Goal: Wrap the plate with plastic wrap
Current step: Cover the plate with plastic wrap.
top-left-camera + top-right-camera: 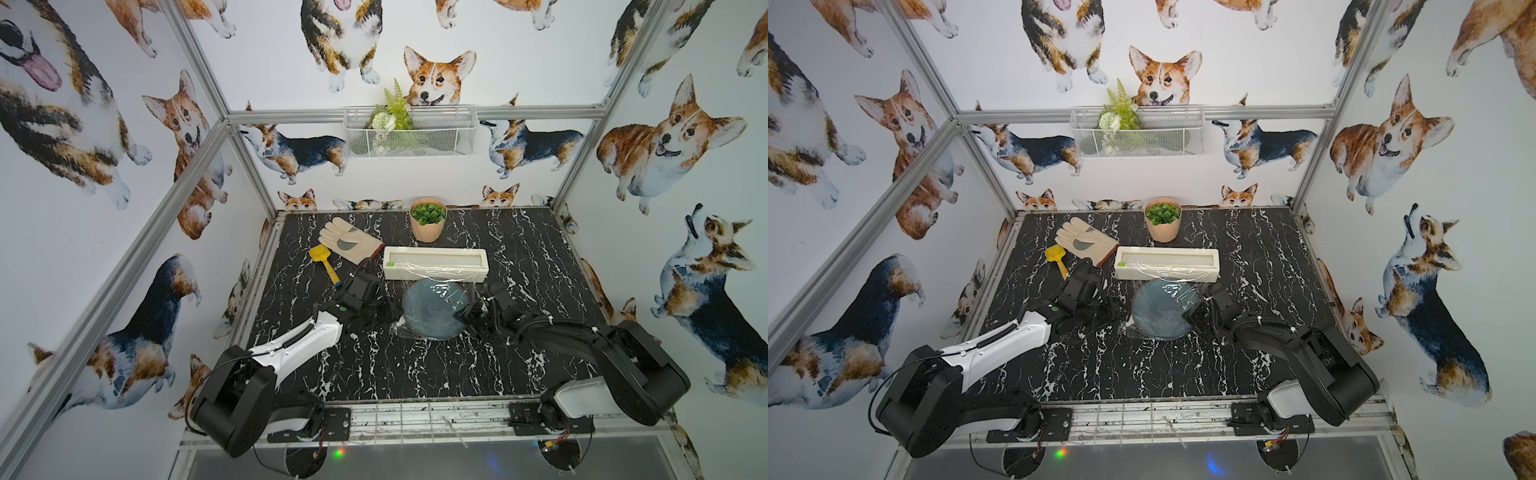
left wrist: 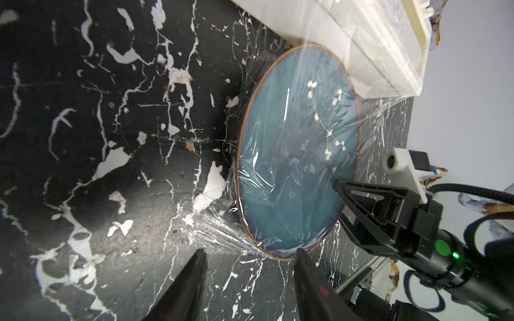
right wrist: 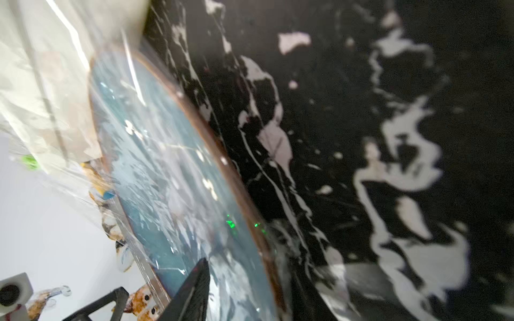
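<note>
The blue-grey plate (image 1: 432, 311) (image 1: 1160, 311) lies on the black marble table in front of the cream dispenser box (image 1: 434, 262). Plastic wrap (image 2: 278, 178) runs from the box over the plate and bunches on the table beside its rim. My left gripper (image 2: 250, 253) (image 1: 384, 311) is open just off the plate's left edge, with bare table between its fingers and the crinkled film just ahead. My right gripper (image 3: 250, 271) (image 1: 473, 313) is open at the plate's right edge, one finger (image 3: 200, 275) over the wrapped plate (image 3: 172, 180) and the other outside the rim.
Behind the left arm lie a beige work glove (image 1: 349, 243) and a yellow toy shovel (image 1: 324, 262). A pink pot with a green plant (image 1: 428, 220) stands behind the box. A wire basket (image 1: 409, 131) hangs on the back wall.
</note>
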{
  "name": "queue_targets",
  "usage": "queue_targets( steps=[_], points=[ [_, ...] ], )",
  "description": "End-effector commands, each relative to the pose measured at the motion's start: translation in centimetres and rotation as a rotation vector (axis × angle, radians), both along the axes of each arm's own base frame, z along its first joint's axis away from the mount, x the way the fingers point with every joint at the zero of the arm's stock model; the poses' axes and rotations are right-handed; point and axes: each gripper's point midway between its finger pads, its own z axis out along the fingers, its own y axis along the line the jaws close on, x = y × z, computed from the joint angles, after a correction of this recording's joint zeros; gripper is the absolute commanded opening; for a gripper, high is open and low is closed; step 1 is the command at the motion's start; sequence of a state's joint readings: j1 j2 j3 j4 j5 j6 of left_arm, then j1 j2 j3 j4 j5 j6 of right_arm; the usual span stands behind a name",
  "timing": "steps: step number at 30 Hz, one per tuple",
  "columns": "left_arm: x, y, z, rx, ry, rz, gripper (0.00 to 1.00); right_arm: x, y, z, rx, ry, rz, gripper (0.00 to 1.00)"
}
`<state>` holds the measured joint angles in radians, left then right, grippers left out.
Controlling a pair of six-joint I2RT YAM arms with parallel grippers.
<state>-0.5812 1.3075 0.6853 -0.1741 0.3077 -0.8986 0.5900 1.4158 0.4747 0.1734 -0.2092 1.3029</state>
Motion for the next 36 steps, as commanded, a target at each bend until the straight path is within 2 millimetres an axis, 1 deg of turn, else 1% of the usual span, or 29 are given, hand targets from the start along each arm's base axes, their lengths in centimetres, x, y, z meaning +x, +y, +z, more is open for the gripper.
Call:
queue_targets(
  steps=[1,3,6,9,10,12,14,15,16,19,22,28,32,36],
  points=[
    [0.2,-0.7,0.3,-0.068,0.009,0.027,0.52,2.1,-1.0,-0.6,0.016,-0.024,-0.237,0.45],
    [0.1,-0.8,0.1,-0.085,0.02,0.033,0.51,2.6,-1.0,-0.6,0.014,-0.051,-0.267,0.41],
    [0.0,-0.9,0.0,-0.099,0.026,0.042,0.5,3.0,-1.1,-0.1,0.018,-0.091,-0.287,0.23],
    [0.0,-0.9,0.0,-0.108,0.028,0.049,0.5,3.2,-1.0,1.2,0.04,-0.128,-0.281,0.02],
    [0.1,-1.0,0.1,-0.116,0.028,0.051,0.5,3.1,-1.0,1.7,0.054,-0.134,-0.281,0.0],
    [0.2,-1.3,0.2,-0.136,0.032,0.057,0.53,3.1,-1.2,2.5,0.078,-0.14,-0.286,0.0],
    [0.5,-1.9,0.6,-0.173,0.037,0.061,0.6,3.0,-1.7,3.6,0.127,-0.138,-0.303,0.0],
    [0.7,-2.2,0.8,-0.191,0.039,0.062,0.61,3.1,-2.0,4.2,0.15,-0.144,-0.311,0.0],
    [0.9,-2.5,1.0,-0.209,0.04,0.064,0.62,3.2,-2.4,5.0,0.169,-0.155,-0.314,0.0],
    [1.4,-3.1,1.4,-0.241,0.035,0.068,0.62,3.3,-3.1,6.4,0.166,-0.17,-0.295,0.0],
    [2.4,-4.0,1.7,-0.27,0.032,0.068,0.62,3.5,-2.8,7.5,0.186,-0.193,-0.255,0.0],
    [4.1,-6.4,2.2,-0.367,0.041,0.059,0.61,4.0,-0.9,9.5,0.321,-0.276,-0.189,0.0],
    [4.3,-7.4,1.8,-0.388,0.056,0.051,0.6,4.2,-0.6,10.2,0.351,-0.297,-0.182,0.0],
    [4.2,-7.9,1.4,-0.389,0.065,0.05,0.6,4.4,-0.5,10.5,0.345,-0.3,-0.179,0.0]
  ],
)
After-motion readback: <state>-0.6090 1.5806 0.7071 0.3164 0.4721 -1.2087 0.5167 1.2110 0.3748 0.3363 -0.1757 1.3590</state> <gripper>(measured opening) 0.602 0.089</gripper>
